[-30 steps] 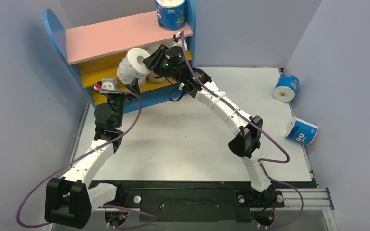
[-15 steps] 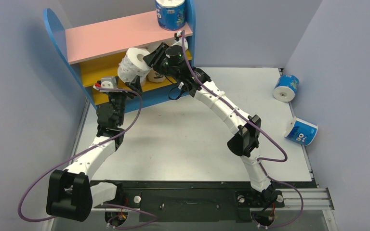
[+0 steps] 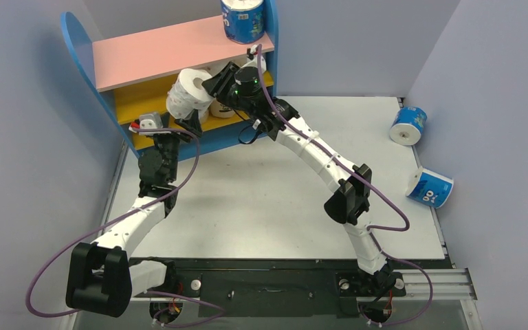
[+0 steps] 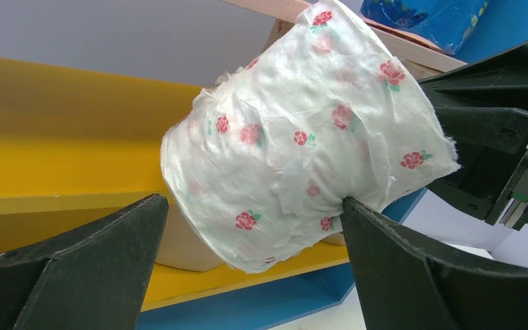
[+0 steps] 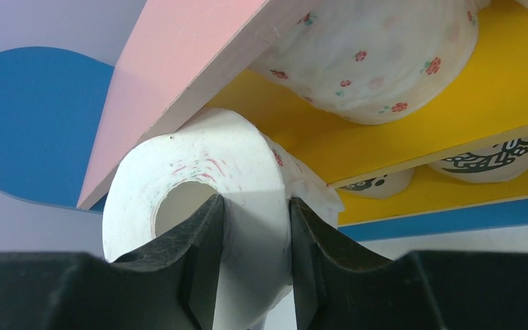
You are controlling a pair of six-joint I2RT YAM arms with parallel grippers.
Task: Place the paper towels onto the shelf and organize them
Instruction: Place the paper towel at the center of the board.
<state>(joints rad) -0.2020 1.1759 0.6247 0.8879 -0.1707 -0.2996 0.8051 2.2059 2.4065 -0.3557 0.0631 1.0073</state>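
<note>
- The right gripper [image 5: 251, 254] is pinching the white, red-flower-dotted paper towel roll [image 3: 190, 91] through its wall. One finger is sitting inside the hollow core and one outside, with the jaws partly closed.
- It is holding the roll tilted in the air, before the upper yellow board [image 3: 141, 103] of the small blue-sided, pink-topped shelf [image 3: 152, 56].
- The left gripper [image 4: 252, 205] is gaping wide around the roll and gripping nothing.
- The roll is looking light and soft — its wrap is crumpling — so a gentle core-wall hold is likely suiting it best.
</note>
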